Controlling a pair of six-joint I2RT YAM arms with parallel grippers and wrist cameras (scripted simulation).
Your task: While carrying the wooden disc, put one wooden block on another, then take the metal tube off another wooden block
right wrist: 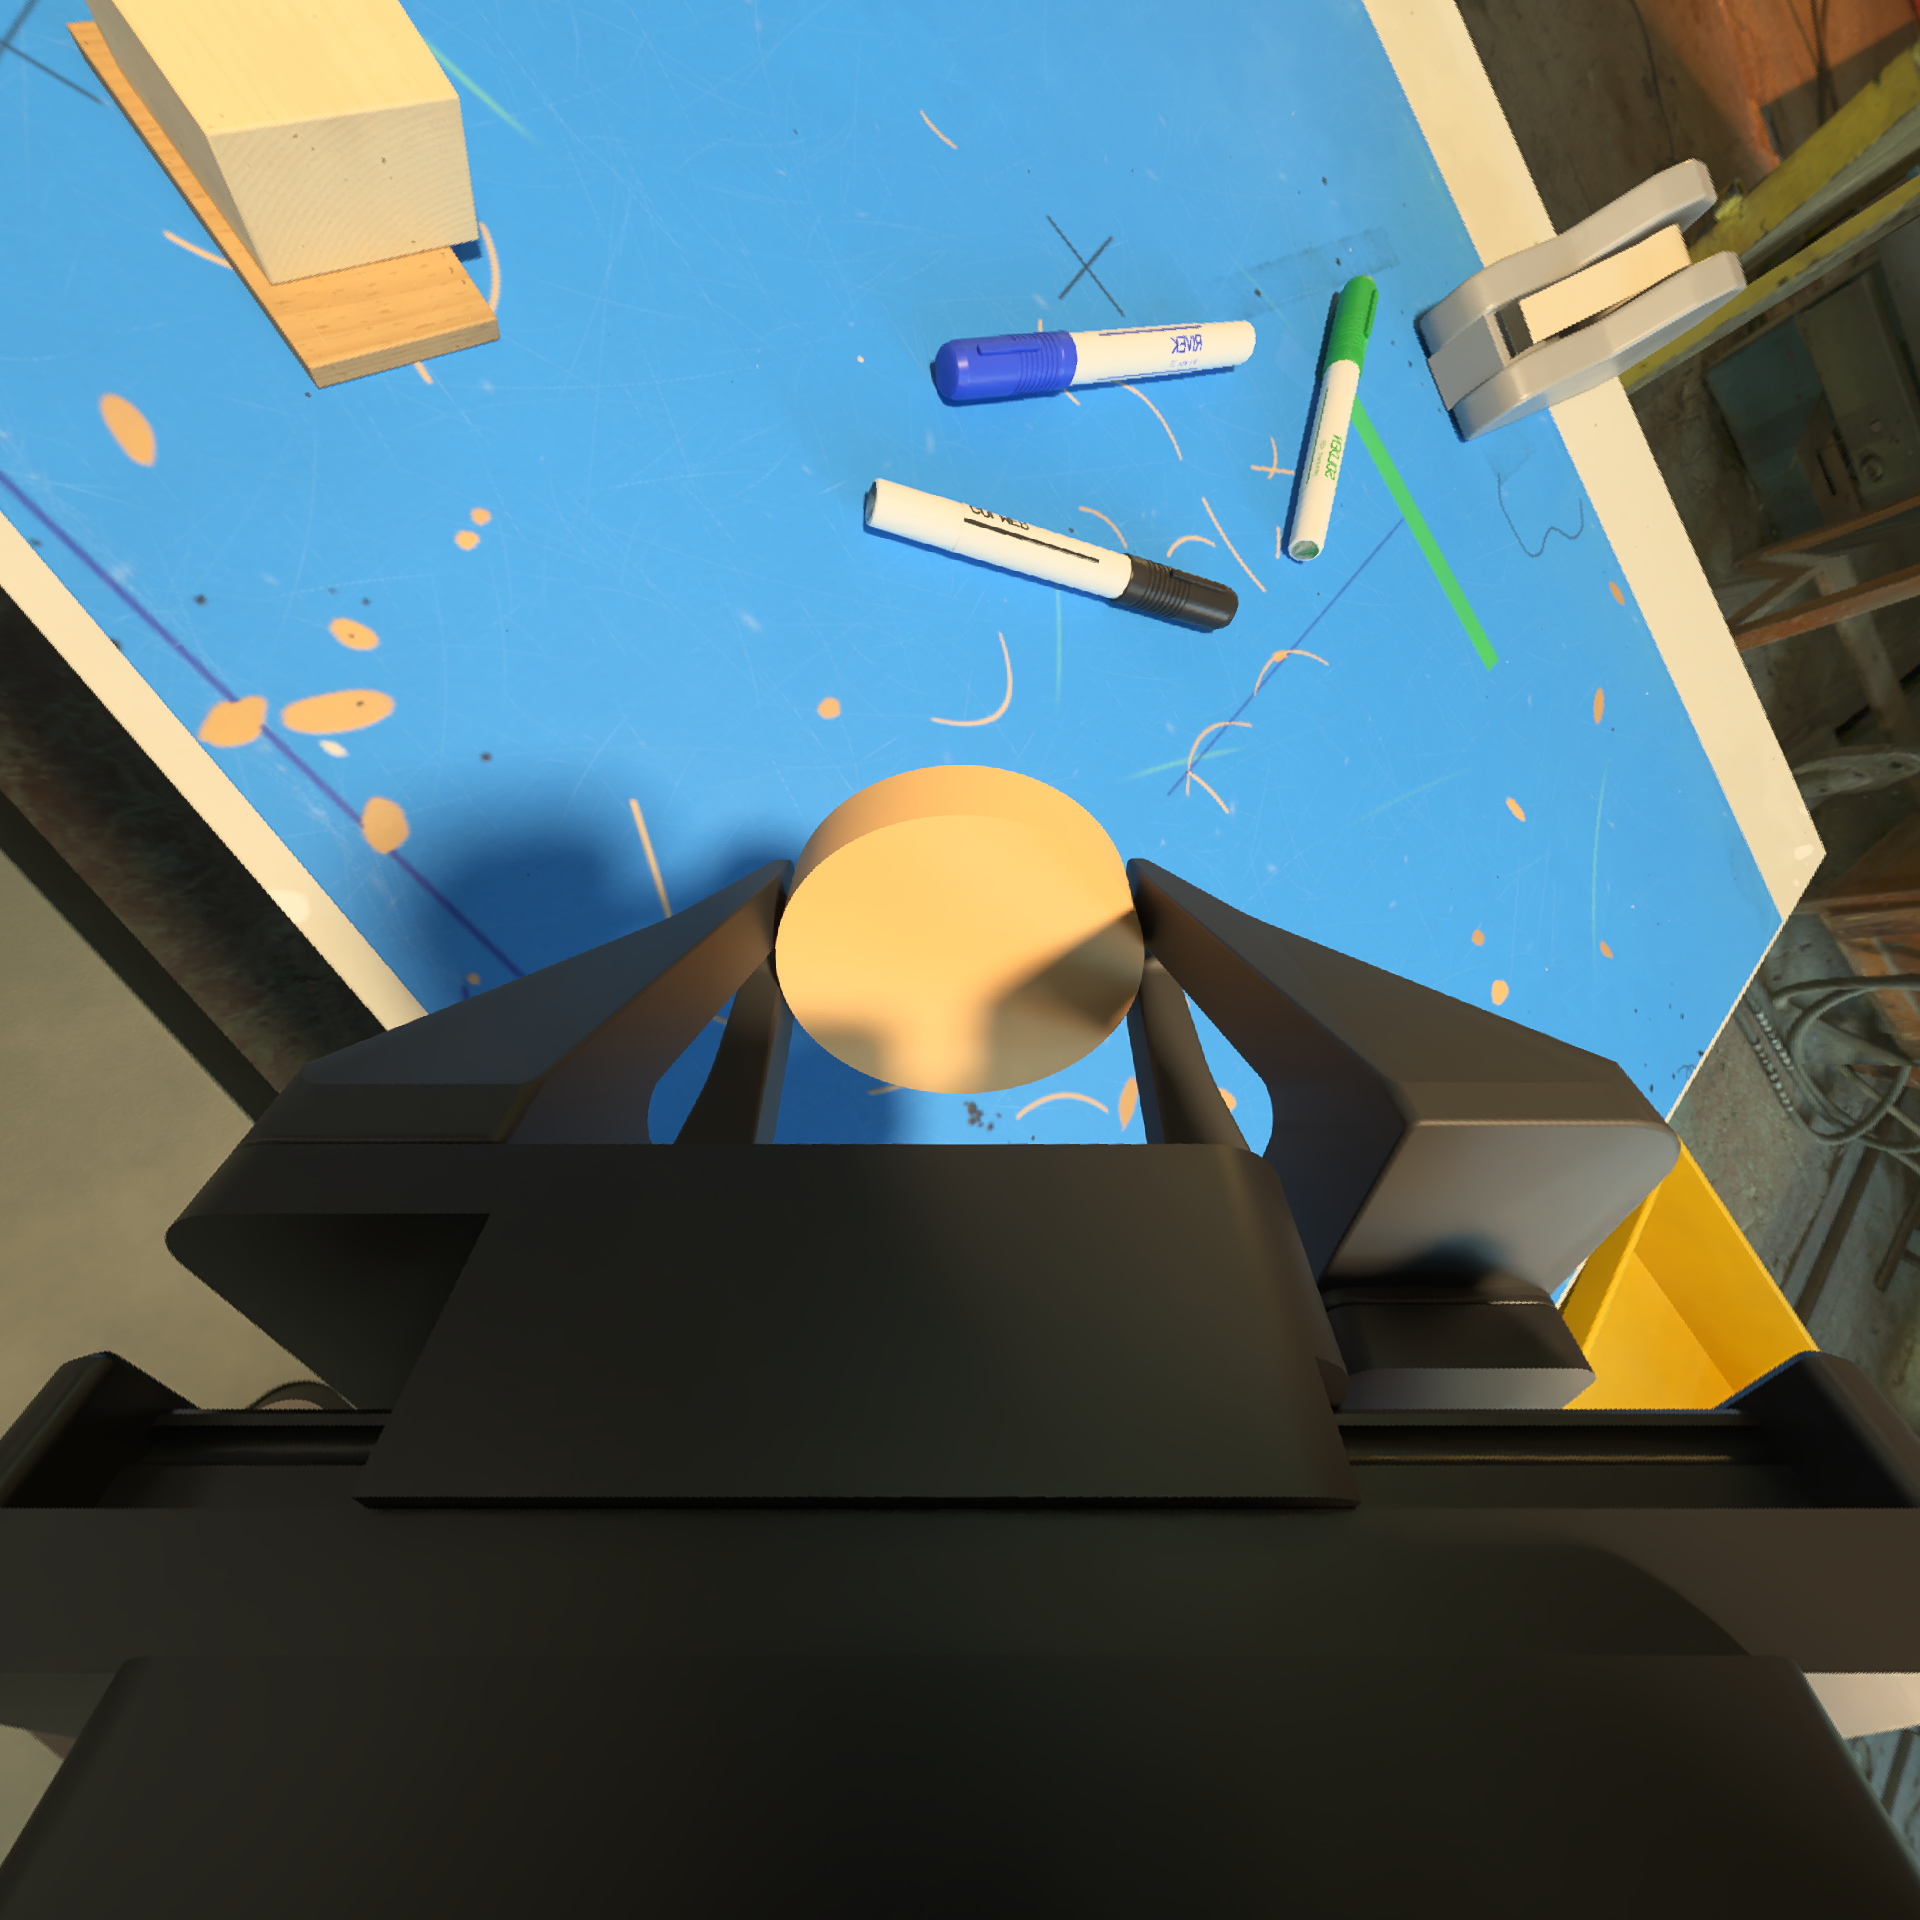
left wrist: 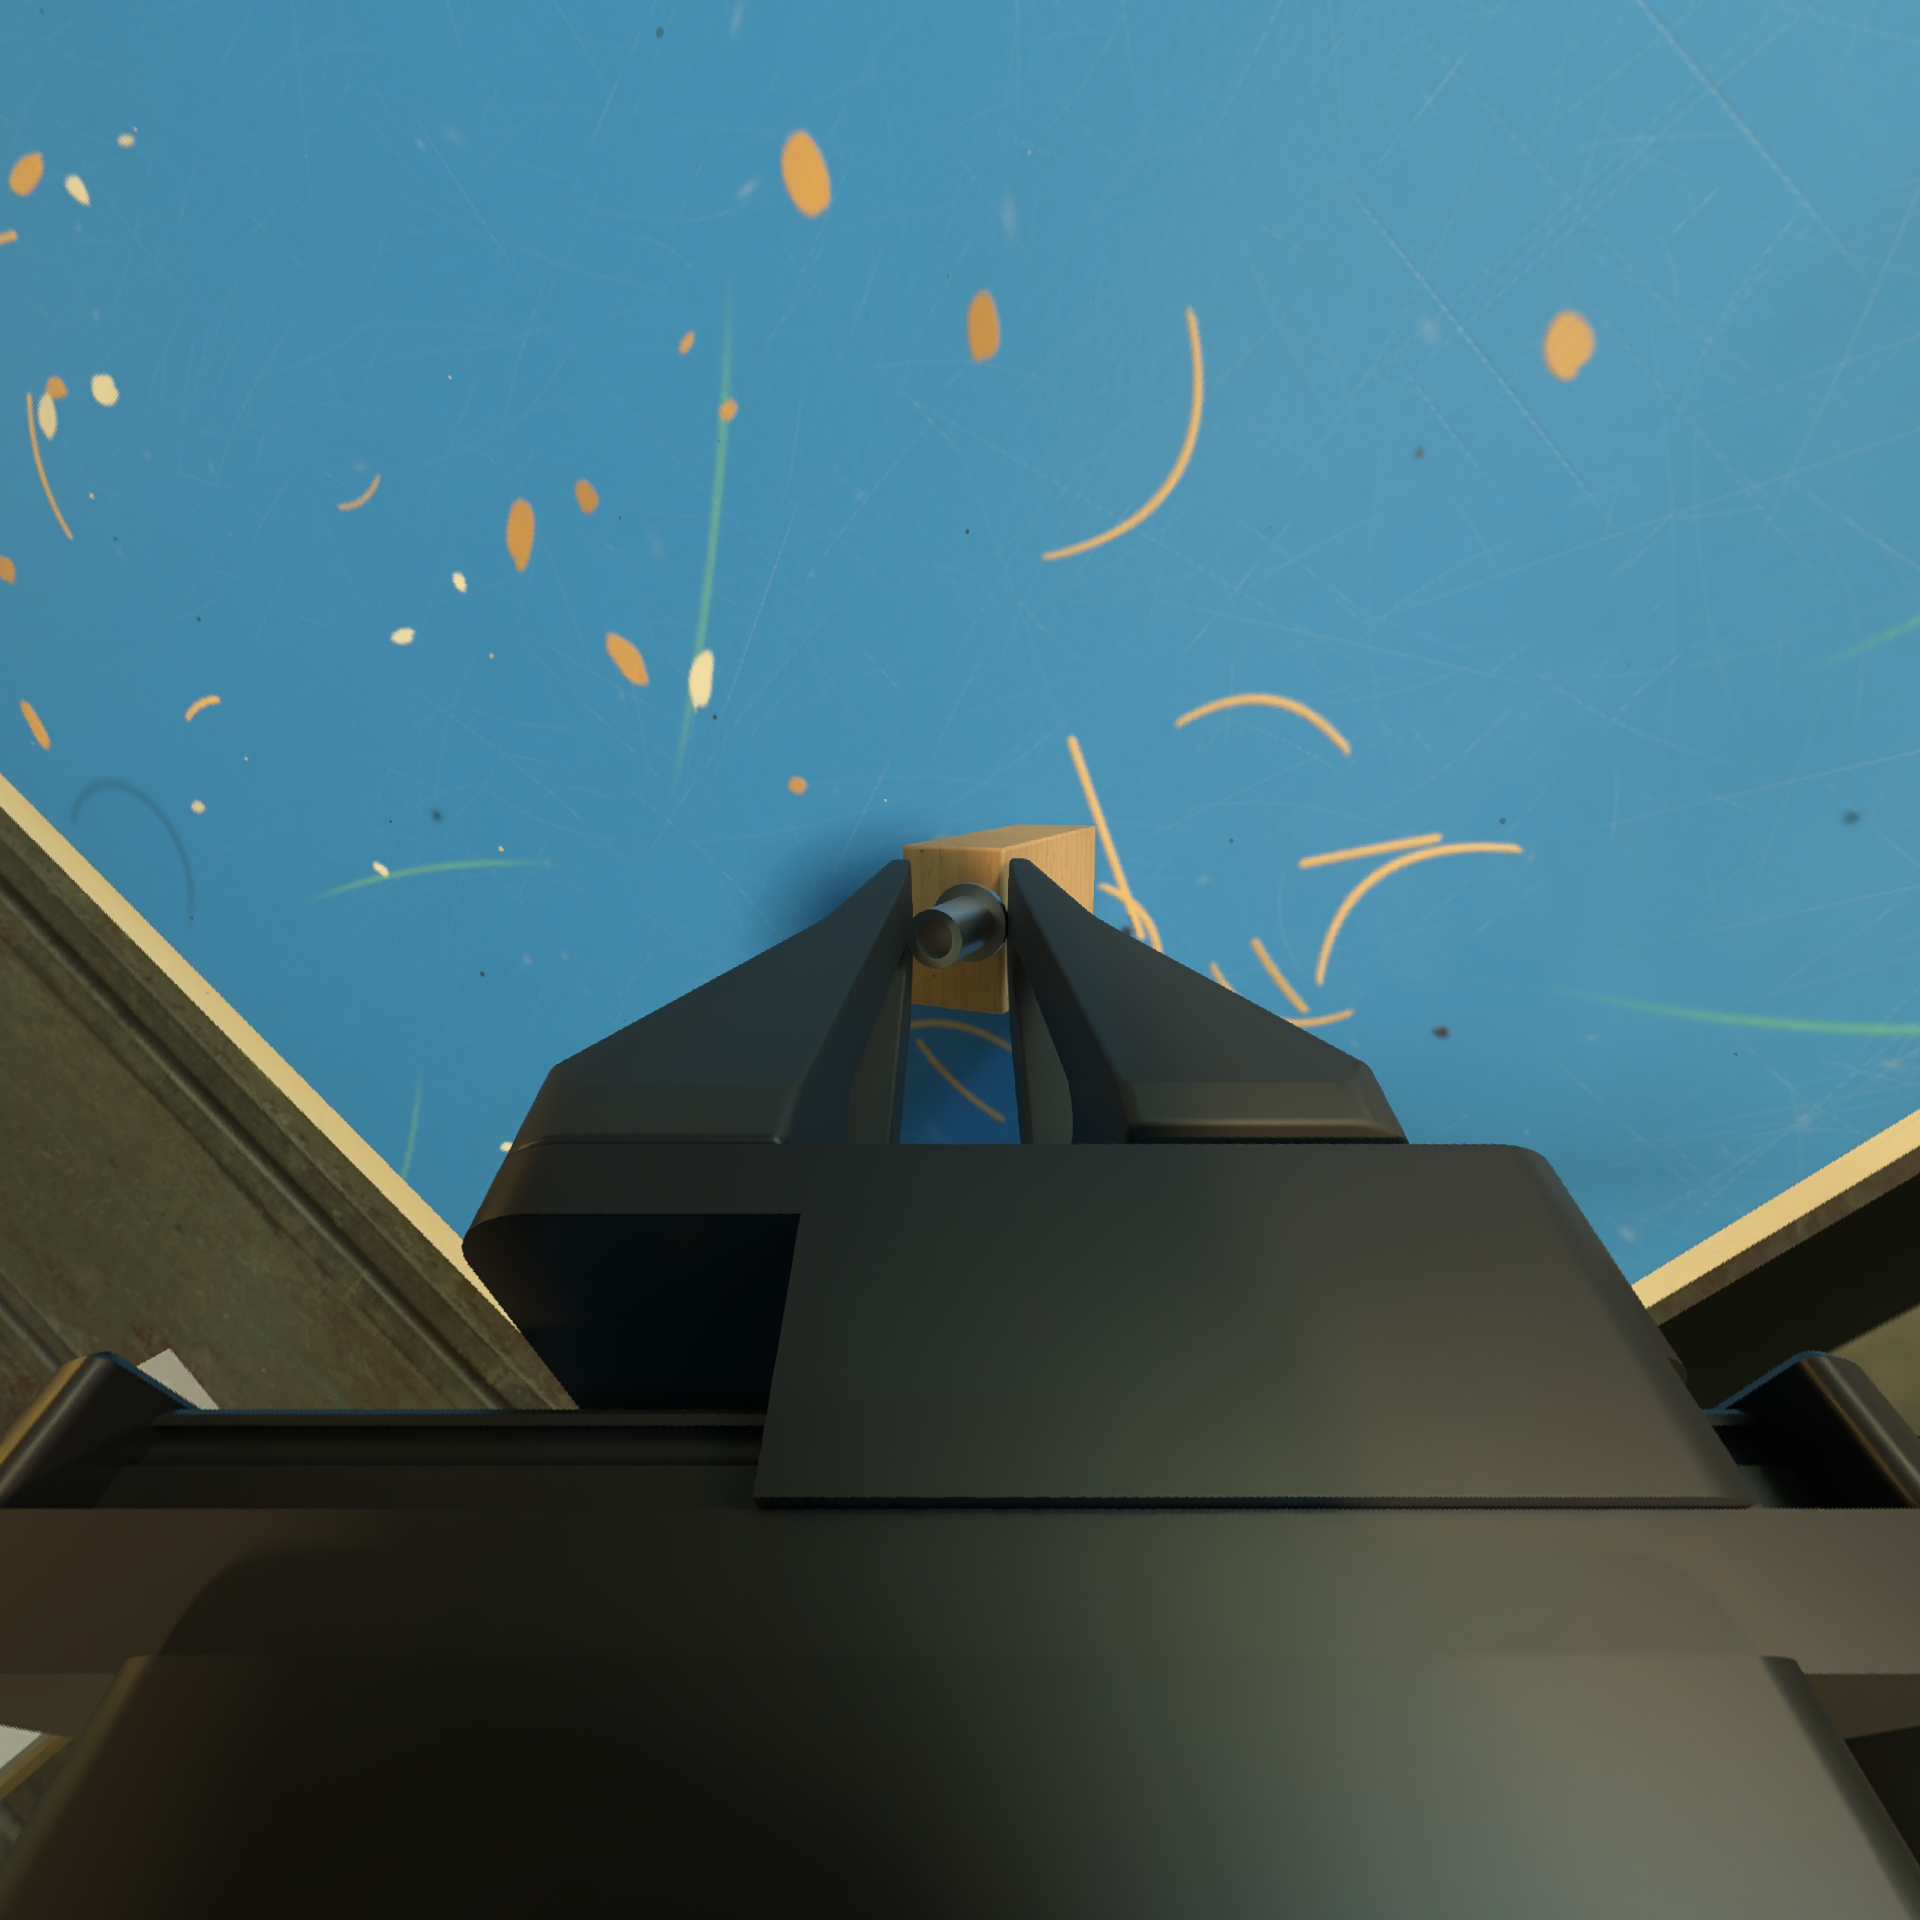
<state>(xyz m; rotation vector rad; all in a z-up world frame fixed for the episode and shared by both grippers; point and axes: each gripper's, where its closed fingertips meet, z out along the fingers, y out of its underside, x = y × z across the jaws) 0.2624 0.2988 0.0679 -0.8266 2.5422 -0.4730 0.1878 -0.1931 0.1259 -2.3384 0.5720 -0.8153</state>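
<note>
At the centre of the left wrist view, the left tool (left wrist: 958, 928) is pinching a short metal tube (left wrist: 954, 928) between its two dark fingers. The tube is standing on a small wooden block (left wrist: 1049, 860), which is resting on the blue, paint-flecked surface (left wrist: 1351, 520). Whether the tube is touching the block or already raised just clear of it cannot be told from this angle.

In the middle of the right wrist view, the right tool (right wrist: 958, 925) is gripping a round wooden disc (right wrist: 958, 935) by its edge, holding it above the surface. In the upper left of that frame, a pale wooden block (right wrist: 312, 125) is sitting on top of a flatter, darker wooden slab (right wrist: 405, 322). Three markers are lying in the upper right: one with a blue cap (right wrist: 1091, 358), one with a black cap (right wrist: 1049, 553) and one with a green cap (right wrist: 1330, 416). A grey clamp (right wrist: 1558, 301) is gripping the surface's edge beyond them.

Judging from this, the stacking step appears finished, the disc is being carried as required, and the tube's removal is under way: grasped, but not clearly lifted away yet.
</note>
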